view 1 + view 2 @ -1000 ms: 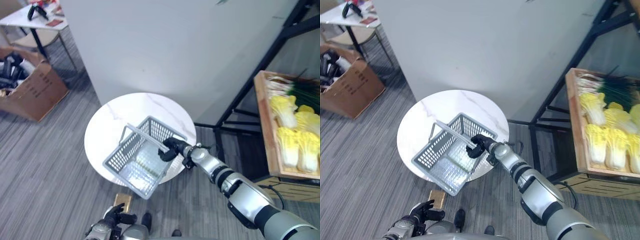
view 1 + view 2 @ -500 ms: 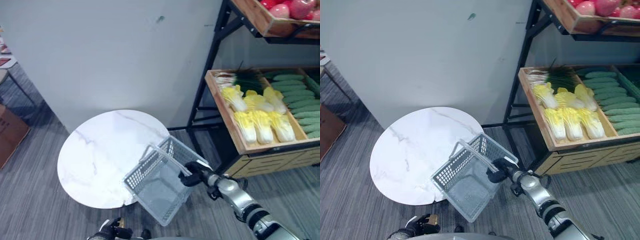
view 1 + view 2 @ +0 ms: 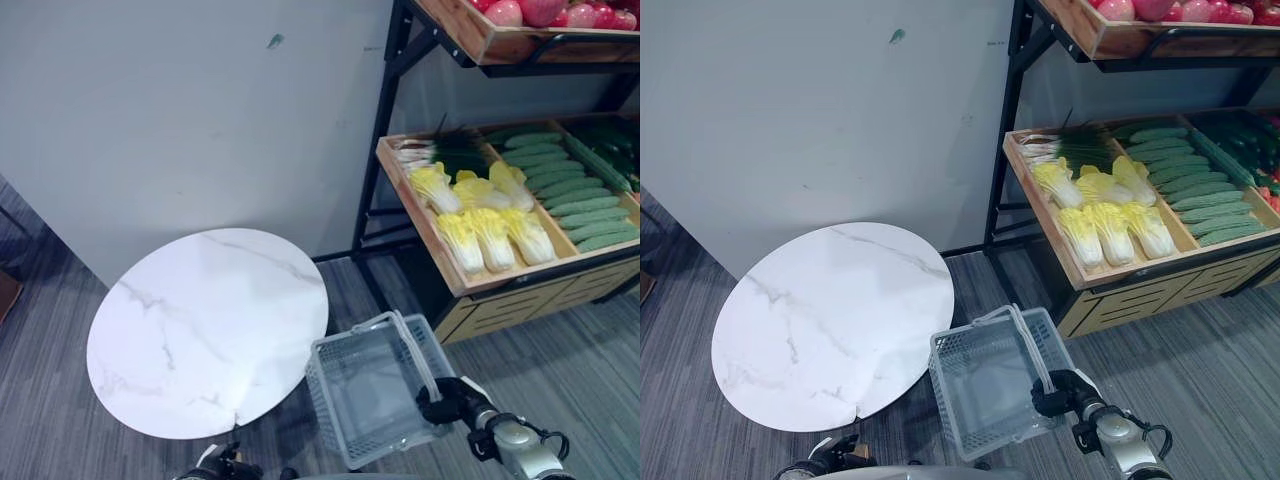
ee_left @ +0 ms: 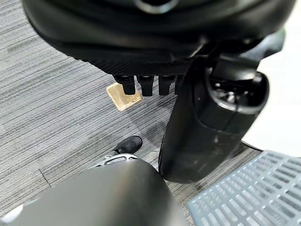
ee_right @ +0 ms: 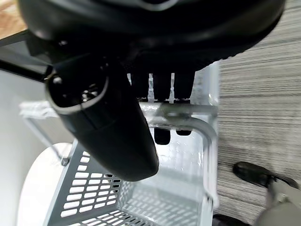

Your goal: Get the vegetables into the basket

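Observation:
My right hand [image 3: 447, 403] is shut on the handle [image 5: 188, 113] of the grey plastic basket [image 3: 360, 390]. The empty basket hangs over the floor, just right of the round white table [image 3: 200, 330]. The vegetables lie in a wooden crate [image 3: 430, 235] on the black shelf at the right: yellow-green cabbages [image 3: 480, 220], cucumbers [image 3: 570, 190] and green onions [image 3: 445, 152]. The crate is beyond and to the right of the basket. My left hand [image 3: 222, 466] hangs low at the front with relaxed fingers and holds nothing.
A higher shelf crate [image 3: 500, 35] holds red fruit. A black shelf post [image 3: 375, 170] stands between table and crate. A grey wall [image 3: 200, 110] runs behind the table. A small tan block [image 4: 123, 95] lies on the carpet. Carpet is free right of the basket.
The camera has swung right, bringing the shelf into view. My right hand has carried the basket off the table; it now hangs over the floor nearer the vegetable crate.

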`<state>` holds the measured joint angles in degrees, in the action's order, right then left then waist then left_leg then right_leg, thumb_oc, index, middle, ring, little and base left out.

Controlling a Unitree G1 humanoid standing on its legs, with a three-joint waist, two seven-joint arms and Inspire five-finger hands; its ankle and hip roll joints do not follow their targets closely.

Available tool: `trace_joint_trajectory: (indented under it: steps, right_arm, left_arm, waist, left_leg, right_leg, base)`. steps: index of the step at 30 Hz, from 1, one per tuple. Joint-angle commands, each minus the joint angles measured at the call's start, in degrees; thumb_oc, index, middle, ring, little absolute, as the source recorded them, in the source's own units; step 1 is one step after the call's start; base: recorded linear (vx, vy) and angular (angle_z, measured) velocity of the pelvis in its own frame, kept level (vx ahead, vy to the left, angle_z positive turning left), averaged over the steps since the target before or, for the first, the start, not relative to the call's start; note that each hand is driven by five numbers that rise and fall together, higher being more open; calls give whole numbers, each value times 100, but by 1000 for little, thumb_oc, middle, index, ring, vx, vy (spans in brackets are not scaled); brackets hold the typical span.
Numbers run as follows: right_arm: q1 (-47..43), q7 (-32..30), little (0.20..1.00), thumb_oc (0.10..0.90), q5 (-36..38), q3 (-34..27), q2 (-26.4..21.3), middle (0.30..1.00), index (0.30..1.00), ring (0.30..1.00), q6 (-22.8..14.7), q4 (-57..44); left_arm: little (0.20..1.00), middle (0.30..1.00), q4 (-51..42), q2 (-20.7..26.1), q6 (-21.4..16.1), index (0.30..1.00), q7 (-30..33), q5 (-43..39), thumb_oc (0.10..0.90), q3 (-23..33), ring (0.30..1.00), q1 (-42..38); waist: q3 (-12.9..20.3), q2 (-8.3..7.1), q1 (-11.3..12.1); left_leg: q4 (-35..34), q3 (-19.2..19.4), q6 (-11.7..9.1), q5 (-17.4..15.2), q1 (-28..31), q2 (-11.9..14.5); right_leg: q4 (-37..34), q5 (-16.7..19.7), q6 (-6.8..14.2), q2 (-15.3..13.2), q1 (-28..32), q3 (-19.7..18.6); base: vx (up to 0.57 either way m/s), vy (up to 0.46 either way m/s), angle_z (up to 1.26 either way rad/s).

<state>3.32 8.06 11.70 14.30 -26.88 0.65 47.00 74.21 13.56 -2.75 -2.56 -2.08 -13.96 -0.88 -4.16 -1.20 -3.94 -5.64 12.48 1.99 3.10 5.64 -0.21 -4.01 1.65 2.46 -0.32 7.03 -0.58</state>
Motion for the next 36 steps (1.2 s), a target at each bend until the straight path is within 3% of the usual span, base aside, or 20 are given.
trace_joint_trajectory:
  steps: [1, 10, 12, 16, 23, 30, 36]
  right_arm:
    - [-655, -143, 300, 400, 214, -404, -140, 300, 300, 300, -497, -106]
    - [-574, -350, 300, 400, 640, -863, 35, 300, 300, 300, -591, 1438]
    - [-619, -538, 300, 400, 994, -1242, 103, 300, 300, 300, -682, 2325]
    - [-607, -562, 300, 400, 1142, -1325, 170, 300, 300, 300, -700, 2603]
    - [-590, -453, 300, 400, 1418, -1312, 299, 300, 300, 300, -698, 2694]
    - [-616, -453, 300, 400, 1511, -1266, 423, 300, 300, 300, -702, 2590]
    - [-478, -442, 300, 400, 1422, -1188, 471, 300, 300, 300, -720, 2227]
  left_arm:
    - [1000, 1000, 370, -106, 9, 1000, -125, 286, 900, -288, 1000, -96]
    - [1000, 1000, 341, -51, -41, 1000, -128, 228, 900, -422, 1000, -179]
    - [1000, 1000, 339, -71, -80, 1000, -117, 212, 900, -559, 1000, -208]
    - [1000, 1000, 317, -107, -98, 1000, -113, 203, 900, -670, 1000, -228]
    - [1000, 1000, 324, -144, -122, 1000, -123, 275, 900, -761, 1000, -272]
    - [1000, 1000, 329, -93, -143, 1000, -102, 332, 900, -753, 1000, -317]
    - [1000, 1000, 268, -13, -185, 1000, -70, 458, 900, -872, 1000, -559]
  waist:
    - [-46, -24, 102]
    - [-56, 68, 11]
    - [-53, 129, -20]
    - [-54, 158, -37]
    - [-60, 177, -103]
    - [-147, 208, -241]
    - [-311, 215, -575]
  left_leg:
    - [64, 295, -74, -801, 422, -152]
    - [64, 299, -76, -821, 460, -170]
    - [64, 295, -73, -835, 490, -177]
    - [64, 294, -71, -843, 493, -183]
    - [64, 407, -58, -859, 488, -194]
    - [64, 784, 2, -896, 459, -223]
    - [64, 1116, 31, -893, 278, -275]
  right_leg:
    - [130, 87, 457, -186, -310, 55]
    - [123, 67, 463, -175, -275, 10]
    - [112, 62, 473, -184, -248, 24]
    - [106, 70, 478, -186, -242, 29]
    - [113, 134, 519, -181, -294, -40]
    - [278, 352, 674, -148, -578, -375]
    - [580, 643, 877, -158, -1049, -655]
  base:
    - [28, -9, -3]
    - [10, -3, -3]
    - [0, 0, 0]
    - [0, 0, 0]
    - [-4, 7, -1]
    - [-37, 62, -28]
    - [-72, 102, -34]
